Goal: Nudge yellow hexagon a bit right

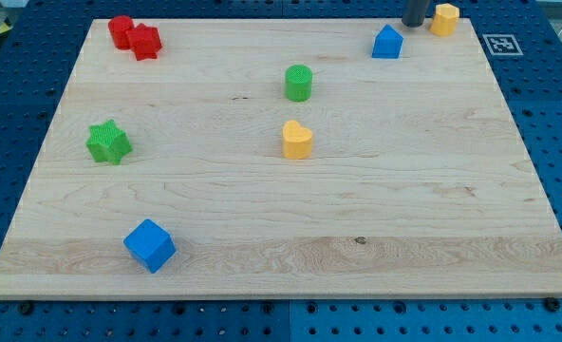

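The rod has no jaws, so there is nothing to open or close; it is only pushing with its tip [414,26]. The tip is sitting at the view's top, just left of the yellow hexagon [444,19], very near it or touching; it is too close to tell.

That looks like the right side to push from. A good push is going slowly and straight toward the view's right, through the middle of the hexagon so it is not spinning away. Only a short push is needed, because the hexagon is sitting close to the board's [262,218] right corner and could slide off.

Going from the view's left, all far from the tip: two red blocks [135,37] are touching each other, then a green star [108,142], a blue cube [149,245], a green cylinder [299,83] and a yellow heart [297,140]. A blue block [387,43] is sitting just below and left of the tip.

There are no bowls or boxes here, so nothing is sitting inside anything.
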Robot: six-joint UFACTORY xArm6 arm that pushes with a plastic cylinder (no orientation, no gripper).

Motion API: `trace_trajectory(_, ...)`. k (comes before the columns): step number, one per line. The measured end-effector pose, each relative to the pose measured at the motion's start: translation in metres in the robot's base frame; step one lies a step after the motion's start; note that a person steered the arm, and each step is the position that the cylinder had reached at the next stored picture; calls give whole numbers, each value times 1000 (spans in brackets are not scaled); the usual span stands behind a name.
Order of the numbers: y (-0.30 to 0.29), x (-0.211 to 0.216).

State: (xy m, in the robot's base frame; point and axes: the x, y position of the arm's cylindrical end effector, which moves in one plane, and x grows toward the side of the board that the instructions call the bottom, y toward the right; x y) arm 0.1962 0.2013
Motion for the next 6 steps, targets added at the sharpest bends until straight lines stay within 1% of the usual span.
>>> trace_trajectory(3,2,-5)
trace_trajectory(5,29,-5)
trace_trajectory(6,32,-4)
